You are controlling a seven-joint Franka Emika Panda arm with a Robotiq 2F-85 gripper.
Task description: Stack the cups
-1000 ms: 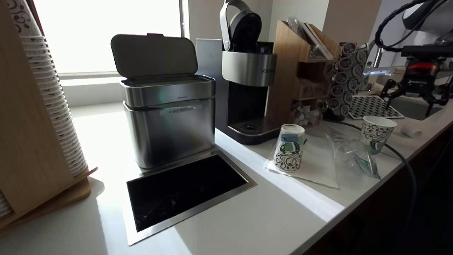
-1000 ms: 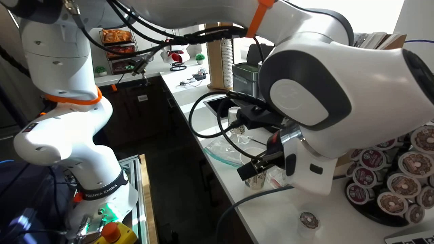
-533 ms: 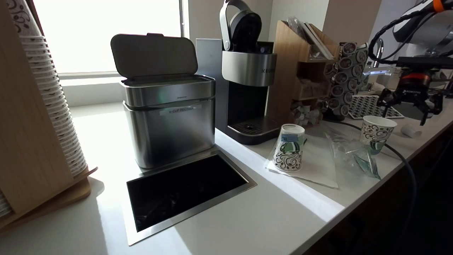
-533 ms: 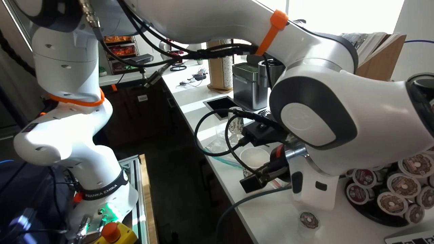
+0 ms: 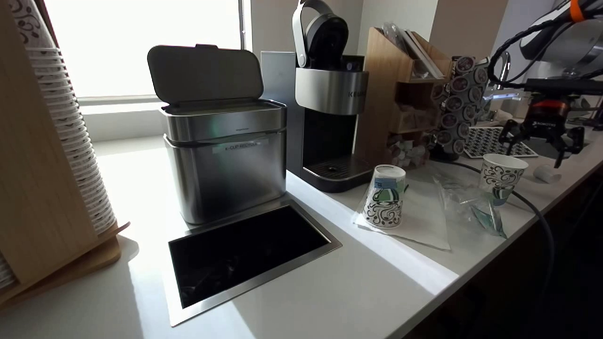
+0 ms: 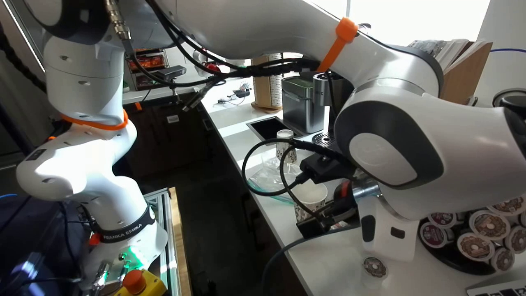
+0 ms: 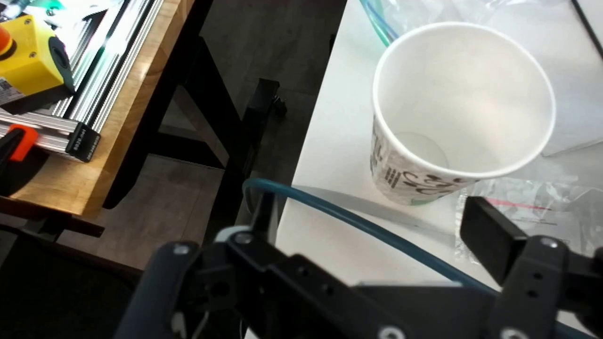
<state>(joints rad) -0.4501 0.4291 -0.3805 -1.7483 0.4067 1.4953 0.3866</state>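
With gripper (image 7: pixel 374 214) spread wide and nothing held, hung near the upright cup (image 7: pixel 459 110), on the side away from the inverted cup (image 5: pixel 385 200): close, but with no contact to be seen in the wrist view! Saw the upright cup standing mouth-up on the surface (image 7: pixel 339 146), and well apart from it, mouth-down in both exterior views, the inverted cup. Looked like the set-up for a grasp, with the stacking not yet begun. Spotted a snag straight away, with the upright cup off to one side of the gap between the pads (image 7: pixel 492 235). Called for a small sideways correction first, to get square with that cup before reaching in! Needed one pad either side of its wall, below the rim, then a slow, light squeeze, for probable thin paper apt to buckle under anything harder. Had to mind the cable (image 7: pixel 372 230) on the surface just beside the upright cup, and the clear bag (image 5: pixel 464 200) at its base, touching or merely near, impossible to tell. Wanted a straight lift to clear both, then a level carry and a gentle set-down, so as not to topple the inverted cup, likely a featherweight.
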